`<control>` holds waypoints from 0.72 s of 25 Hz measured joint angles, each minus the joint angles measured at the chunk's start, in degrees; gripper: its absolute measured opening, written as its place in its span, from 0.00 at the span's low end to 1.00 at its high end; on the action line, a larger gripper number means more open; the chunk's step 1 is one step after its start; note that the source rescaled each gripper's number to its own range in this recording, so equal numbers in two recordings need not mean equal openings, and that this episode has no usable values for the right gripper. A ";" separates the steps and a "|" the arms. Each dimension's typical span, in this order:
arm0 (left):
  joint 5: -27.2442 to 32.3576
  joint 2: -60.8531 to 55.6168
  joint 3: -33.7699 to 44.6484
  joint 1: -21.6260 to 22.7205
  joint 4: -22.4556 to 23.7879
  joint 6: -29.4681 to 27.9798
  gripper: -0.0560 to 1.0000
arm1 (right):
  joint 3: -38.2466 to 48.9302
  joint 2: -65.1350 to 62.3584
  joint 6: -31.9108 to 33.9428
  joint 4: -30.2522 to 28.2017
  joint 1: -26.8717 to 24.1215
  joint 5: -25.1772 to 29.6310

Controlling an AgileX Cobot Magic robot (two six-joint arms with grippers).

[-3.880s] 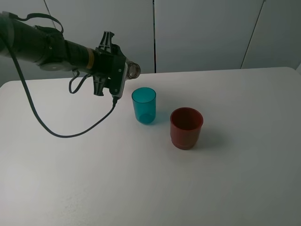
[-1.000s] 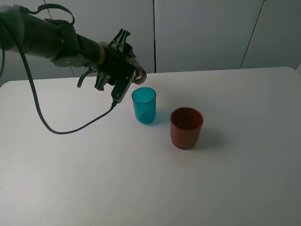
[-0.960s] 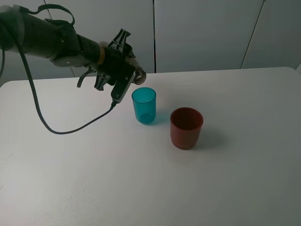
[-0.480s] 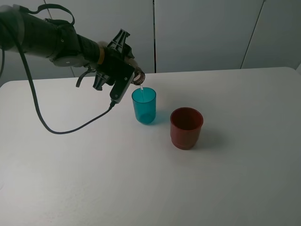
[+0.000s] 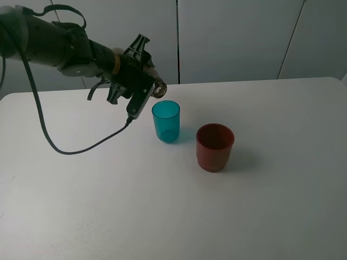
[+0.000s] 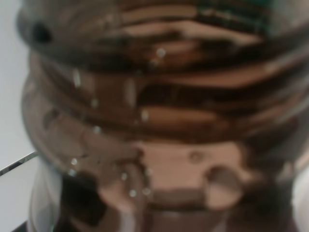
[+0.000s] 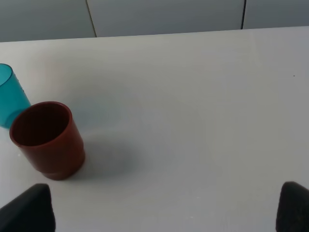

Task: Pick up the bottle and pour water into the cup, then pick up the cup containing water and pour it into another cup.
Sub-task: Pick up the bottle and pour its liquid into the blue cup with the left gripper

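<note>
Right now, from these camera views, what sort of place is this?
Probably a robot lab or test bench, not a kitchen: a white table, plain grey wall panels behind it, and a cabled robot arm holding a tilted bottle near a teal cup and a red cup.

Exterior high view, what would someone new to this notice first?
From the left, the left pincer comes in shut on a brownish bottle tipped steeply downward, its open mouth just above the teal cup. To the right of that cup and nearer the camera, apart from it, a dark-red cup stands upright on the white table. In the left wrist view the bottle's ribbed wall fills the picture.
</note>
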 joint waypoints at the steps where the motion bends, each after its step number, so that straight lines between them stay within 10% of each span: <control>1: 0.41 0.00 -0.11 0.00 0.00 0.10 0.05 | 0.00 0.00 0.00 0.00 0.00 0.00; 18: 2.25 0.00 -1.22 0.00 0.00 3.49 0.05 | 0.00 0.00 0.00 0.00 0.00 0.00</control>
